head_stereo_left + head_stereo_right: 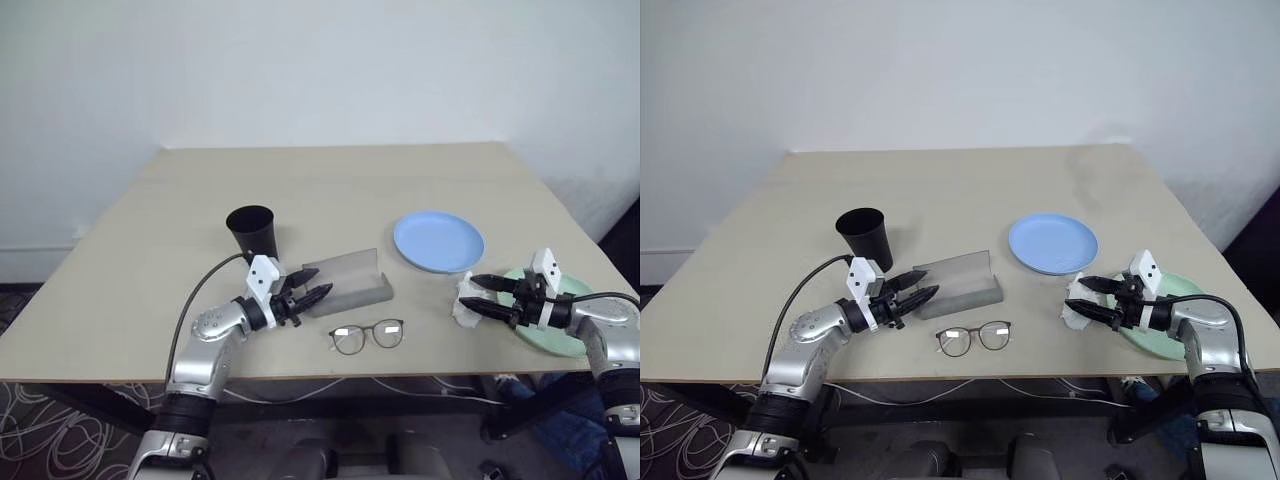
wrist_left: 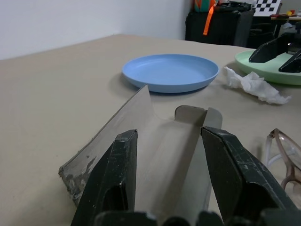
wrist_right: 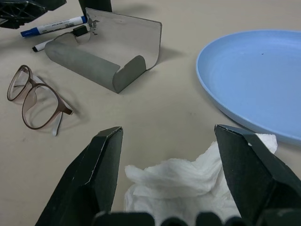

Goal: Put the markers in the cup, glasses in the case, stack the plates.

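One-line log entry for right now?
left hand: open, at case | right hand: open, over tissue | glasses: on table

A beige square table (image 1: 330, 190) stands against a plain white wall (image 1: 320, 60). A crumpled white tissue (image 3: 188, 181) lies on the table near its right edge, toward the front right corner. Under the table's front edge, white cables (image 1: 300, 388) trail along a dark floor, and a patterned carpet (image 1: 50, 425) with pale looping lines shows below the front left corner. In the left wrist view, dark cases (image 2: 221, 23) with an orange strap and a black-and-white checkerboard card (image 2: 267, 6) stand beyond the table.
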You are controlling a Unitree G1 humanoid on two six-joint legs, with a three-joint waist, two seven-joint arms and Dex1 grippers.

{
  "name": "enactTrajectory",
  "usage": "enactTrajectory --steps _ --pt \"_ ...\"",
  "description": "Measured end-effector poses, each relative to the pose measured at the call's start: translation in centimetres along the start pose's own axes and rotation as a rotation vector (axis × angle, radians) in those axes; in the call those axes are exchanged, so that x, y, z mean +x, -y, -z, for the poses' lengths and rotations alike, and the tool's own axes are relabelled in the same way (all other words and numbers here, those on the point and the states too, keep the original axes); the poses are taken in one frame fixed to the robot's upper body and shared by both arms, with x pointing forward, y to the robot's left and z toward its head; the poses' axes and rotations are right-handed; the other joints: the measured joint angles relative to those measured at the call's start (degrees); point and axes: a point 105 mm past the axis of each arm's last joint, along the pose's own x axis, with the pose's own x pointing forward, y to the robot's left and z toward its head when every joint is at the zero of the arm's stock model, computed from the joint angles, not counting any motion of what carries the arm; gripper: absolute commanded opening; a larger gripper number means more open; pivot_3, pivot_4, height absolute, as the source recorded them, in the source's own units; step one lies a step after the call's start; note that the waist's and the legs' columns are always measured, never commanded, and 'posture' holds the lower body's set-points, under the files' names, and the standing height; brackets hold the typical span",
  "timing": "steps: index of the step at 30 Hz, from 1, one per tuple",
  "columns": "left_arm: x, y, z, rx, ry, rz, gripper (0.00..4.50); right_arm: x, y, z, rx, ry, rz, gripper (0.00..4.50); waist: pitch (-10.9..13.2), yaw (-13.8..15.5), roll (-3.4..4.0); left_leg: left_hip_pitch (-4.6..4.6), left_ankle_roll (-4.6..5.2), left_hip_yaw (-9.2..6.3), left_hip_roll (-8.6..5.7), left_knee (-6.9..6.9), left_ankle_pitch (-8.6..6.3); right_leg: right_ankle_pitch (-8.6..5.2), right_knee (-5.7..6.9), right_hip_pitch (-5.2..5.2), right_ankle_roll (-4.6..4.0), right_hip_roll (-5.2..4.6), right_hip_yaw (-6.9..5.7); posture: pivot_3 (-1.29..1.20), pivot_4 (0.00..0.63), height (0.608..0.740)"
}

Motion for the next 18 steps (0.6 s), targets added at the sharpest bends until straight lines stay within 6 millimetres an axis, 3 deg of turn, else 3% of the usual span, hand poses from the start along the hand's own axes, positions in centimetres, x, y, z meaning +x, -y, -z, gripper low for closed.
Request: enactTrajectory --steps 18 --pt "-0.55 0.71 0.31 -0.026 -0.007 -0.013 2.19 -0.22 0.65 -0.94 -0.029 -0.008 0.061 3.38 0.00 0.02 -0.01 0.05 -0.10 0.13 0.04 0.00 -0.09 -0.01 -0.01 0.00 -0.01 0.00 0.04 0.00 0.000 0.740"
